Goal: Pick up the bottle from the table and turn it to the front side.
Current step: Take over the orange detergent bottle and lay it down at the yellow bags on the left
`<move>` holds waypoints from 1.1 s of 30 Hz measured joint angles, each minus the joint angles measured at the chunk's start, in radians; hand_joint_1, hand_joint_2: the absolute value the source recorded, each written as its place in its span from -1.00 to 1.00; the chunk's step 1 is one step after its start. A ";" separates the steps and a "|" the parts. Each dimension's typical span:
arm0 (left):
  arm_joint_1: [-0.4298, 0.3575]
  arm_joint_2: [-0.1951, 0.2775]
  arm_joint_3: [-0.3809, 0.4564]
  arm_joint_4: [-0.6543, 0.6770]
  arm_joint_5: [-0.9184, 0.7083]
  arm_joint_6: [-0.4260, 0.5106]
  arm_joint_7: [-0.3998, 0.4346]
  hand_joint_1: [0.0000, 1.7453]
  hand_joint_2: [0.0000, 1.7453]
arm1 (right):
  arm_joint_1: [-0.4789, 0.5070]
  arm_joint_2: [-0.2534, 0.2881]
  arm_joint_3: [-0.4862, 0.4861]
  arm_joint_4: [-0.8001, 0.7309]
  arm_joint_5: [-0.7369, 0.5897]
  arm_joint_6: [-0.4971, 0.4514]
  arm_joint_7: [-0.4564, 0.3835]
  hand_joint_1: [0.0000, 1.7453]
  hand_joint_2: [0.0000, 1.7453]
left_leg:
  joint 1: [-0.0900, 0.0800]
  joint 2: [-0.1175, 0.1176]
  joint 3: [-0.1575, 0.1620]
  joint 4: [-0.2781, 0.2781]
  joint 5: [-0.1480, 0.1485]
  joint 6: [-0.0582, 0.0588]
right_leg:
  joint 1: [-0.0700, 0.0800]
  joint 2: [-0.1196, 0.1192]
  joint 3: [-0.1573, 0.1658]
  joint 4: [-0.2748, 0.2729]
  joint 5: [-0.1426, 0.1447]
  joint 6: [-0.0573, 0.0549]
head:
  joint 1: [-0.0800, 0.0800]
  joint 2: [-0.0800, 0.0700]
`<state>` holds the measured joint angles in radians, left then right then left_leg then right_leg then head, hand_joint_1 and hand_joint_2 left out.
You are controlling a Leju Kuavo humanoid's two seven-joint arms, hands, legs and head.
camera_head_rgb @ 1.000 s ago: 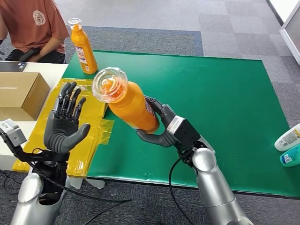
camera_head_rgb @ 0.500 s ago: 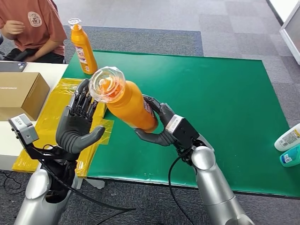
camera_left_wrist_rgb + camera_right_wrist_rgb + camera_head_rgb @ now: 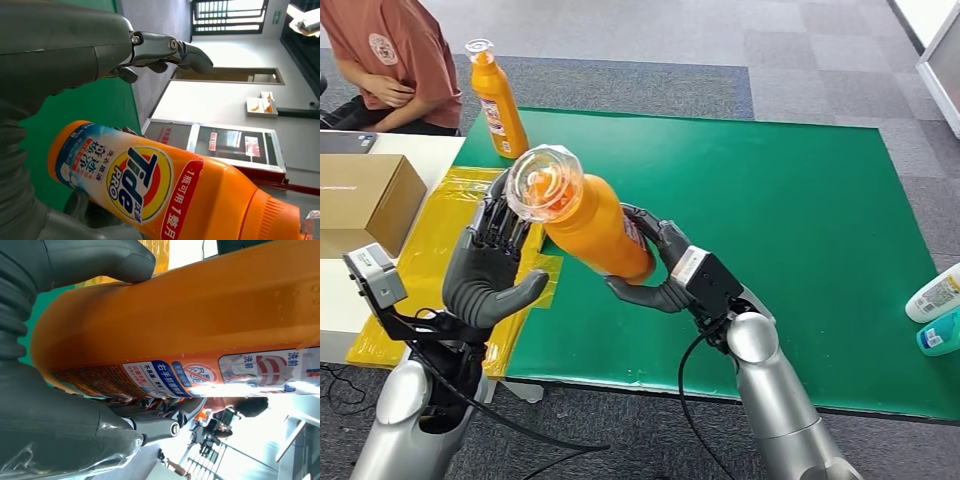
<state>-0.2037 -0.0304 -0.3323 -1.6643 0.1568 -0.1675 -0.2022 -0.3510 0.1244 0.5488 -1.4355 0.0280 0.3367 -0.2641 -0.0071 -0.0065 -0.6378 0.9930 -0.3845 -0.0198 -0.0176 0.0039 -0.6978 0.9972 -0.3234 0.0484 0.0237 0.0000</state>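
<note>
An orange Tide bottle (image 3: 593, 223) with a clear cap (image 3: 544, 181) is held up above the green mat (image 3: 788, 200), tilted with its cap toward me. My right hand (image 3: 656, 262) grips its lower end, thumb under and fingers over. My left hand (image 3: 487, 270) is raised palm-up beside the cap, fingers spread, their tips just behind the cap. In the left wrist view the bottle's (image 3: 181, 192) Tide front label faces the camera under the spread left fingers (image 3: 166, 50). In the right wrist view the bottle's (image 3: 188, 320) back label shows, with the thumb (image 3: 98, 260) pressed on the plain orange side.
A second orange bottle (image 3: 496, 103) stands at the mat's far left corner. Yellow sheeting (image 3: 441, 240) and a cardboard box (image 3: 365, 200) lie at the left. A person in an orange shirt (image 3: 403, 60) sits beyond. Two more bottles (image 3: 935, 310) lie at the right edge.
My left hand has risen and moved right, from apart to right beside the bottle's cap. The right hand has held the bottle in place. The person's arms shifted.
</note>
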 joint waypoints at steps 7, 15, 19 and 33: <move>-0.013 0.006 -0.018 0.006 0.008 -0.019 0.029 -1.00 1.00 | 0.001 0.000 0.032 0.000 0.011 0.022 -0.013 1.00 1.00 | 0.000 0.000 0.000 0.000 0.000 0.000 | 0.000 0.000 0.000 0.000 0.000 0.000 | 0.000 0.000; -0.040 0.020 -0.087 0.011 0.030 -0.062 0.053 -1.00 1.00 | 0.002 -0.010 0.066 -0.012 0.017 0.033 -0.033 1.00 1.00 | 0.000 0.000 0.000 0.000 0.000 0.000 | 0.000 0.000 0.000 0.000 0.000 0.000 | 0.000 0.000; -0.046 0.028 -0.104 0.012 0.040 -0.068 0.056 -1.00 1.00 | 0.002 -0.015 0.077 -0.018 0.023 0.037 -0.037 1.00 1.00 | 0.000 0.000 0.000 0.000 0.000 0.000 | 0.000 0.000 0.000 0.000 0.000 0.000 | 0.000 0.000; -0.063 0.056 -0.128 0.014 0.067 -0.081 0.064 -1.00 1.00 | 0.001 -0.033 0.095 -0.030 0.027 0.041 -0.046 1.00 1.00 | 0.000 0.000 0.000 0.000 0.000 0.000 | 0.000 0.000 0.000 0.000 0.000 0.000 | 0.000 0.000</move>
<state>-0.2666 0.0255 -0.4598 -1.6506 0.2233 -0.2486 -0.1377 -0.3500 0.0915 0.6441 -1.4656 0.0546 0.3781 -0.3105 -0.0071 -0.0065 -0.6379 0.9930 -0.3843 -0.0199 -0.0176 0.0040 -0.6981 0.9972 -0.3232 0.0485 0.0237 0.0000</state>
